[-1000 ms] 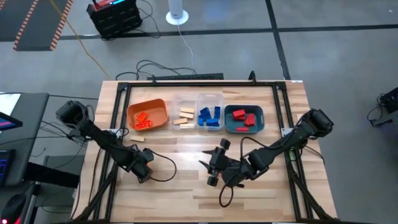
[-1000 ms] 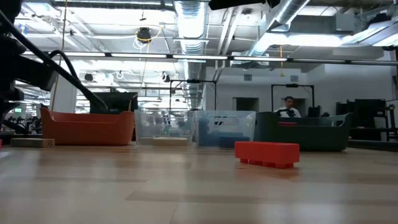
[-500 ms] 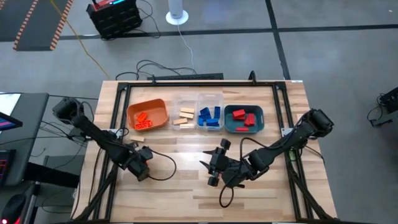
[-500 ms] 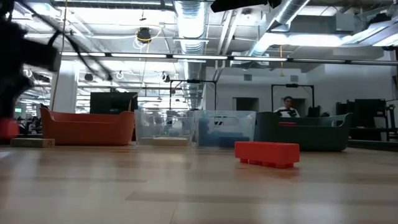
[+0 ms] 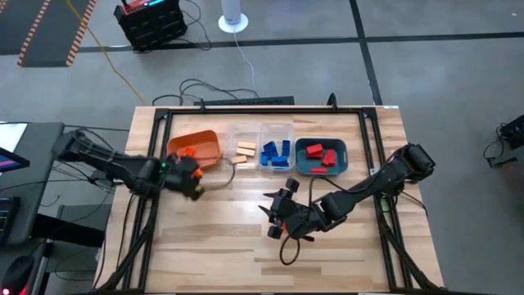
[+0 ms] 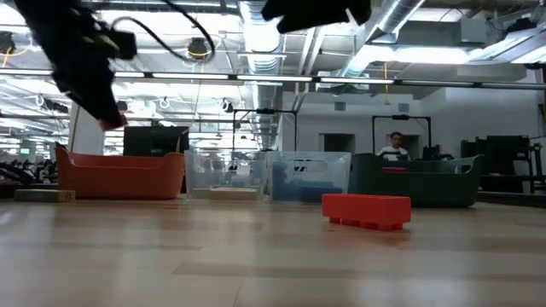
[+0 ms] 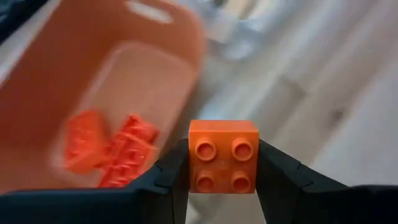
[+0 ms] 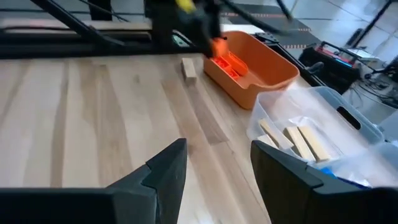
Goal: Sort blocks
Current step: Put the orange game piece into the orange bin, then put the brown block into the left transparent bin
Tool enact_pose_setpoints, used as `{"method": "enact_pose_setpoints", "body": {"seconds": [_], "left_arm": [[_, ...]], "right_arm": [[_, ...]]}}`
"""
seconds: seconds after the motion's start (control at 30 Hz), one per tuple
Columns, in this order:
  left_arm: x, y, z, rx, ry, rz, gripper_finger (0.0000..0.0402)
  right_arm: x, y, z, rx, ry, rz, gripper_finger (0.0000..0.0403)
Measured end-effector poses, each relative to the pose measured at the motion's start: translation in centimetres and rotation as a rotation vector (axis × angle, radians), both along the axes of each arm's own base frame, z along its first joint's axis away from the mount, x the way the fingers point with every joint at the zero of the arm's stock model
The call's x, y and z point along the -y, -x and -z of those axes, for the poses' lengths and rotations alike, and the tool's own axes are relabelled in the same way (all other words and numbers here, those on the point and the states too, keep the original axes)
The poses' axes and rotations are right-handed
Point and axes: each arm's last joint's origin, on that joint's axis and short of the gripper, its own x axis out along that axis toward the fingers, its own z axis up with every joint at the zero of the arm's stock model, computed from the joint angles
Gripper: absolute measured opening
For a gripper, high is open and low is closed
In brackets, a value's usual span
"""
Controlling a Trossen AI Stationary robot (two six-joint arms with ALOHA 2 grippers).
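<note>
My left gripper hangs above the table at the near right corner of the orange tray, shut on an orange four-stud block. Several orange blocks lie in that tray. My right gripper stands open over the middle of the table, nothing between its fingers. A red block rests flat on the table. A tan block lies on the table near the orange tray. My left gripper pinches the orange block by two opposite sides between its two fingers. The studded top faces the wrist camera. The fingers slant down from the table's left. The block is lifted clear of the table, beside the tray's near rim.
Along the far side stand a clear tray with tan blocks, a second clear tray with blue blocks and a teal tray with red blocks. Bare wood lies along the near edge. A person shows far behind the table.
My left gripper has risen from the table's left near part with the orange block and gone toward the far edge, up to the orange tray's near right corner. The block is now lifted clear of the table.
</note>
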Motion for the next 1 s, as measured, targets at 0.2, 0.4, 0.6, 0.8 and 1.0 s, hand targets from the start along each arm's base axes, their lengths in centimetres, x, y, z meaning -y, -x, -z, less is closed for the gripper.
{"method": "enact_pose_setpoints", "body": {"seconds": [0.2, 0.4, 0.6, 0.8, 1.0], "left_arm": [[-4.6, -0.6, 0.7, -0.151, 0.046, -0.084, 0.0132], [-7.7, -0.2, 1.8, -0.313, 0.101, -0.136, 0.0132], [-9.0, 0.4, 2.5, -0.43, 0.135, -0.171, 0.0166], [-9.0, 0.5, 1.9, -0.405, 0.123, -0.147, 0.0246], [-7.6, -0.3, -0.4, -0.338, 0.064, 0.048, 0.0261]], "right_arm": [[0.3, -0.5, -0.5, 0.025, 0.001, -0.034, 0.021], [0.2, -0.5, -0.5, 0.027, 0.011, -0.043, 0.021], [0.2, -0.5, -0.5, 0.024, 0.014, -0.045, 0.021], [-0.1, -0.3, -0.5, 0.022, 0.015, -0.054, 0.021], [-0.1, -0.3, -0.5, 0.02, 0.016, -0.055, 0.021]]}}
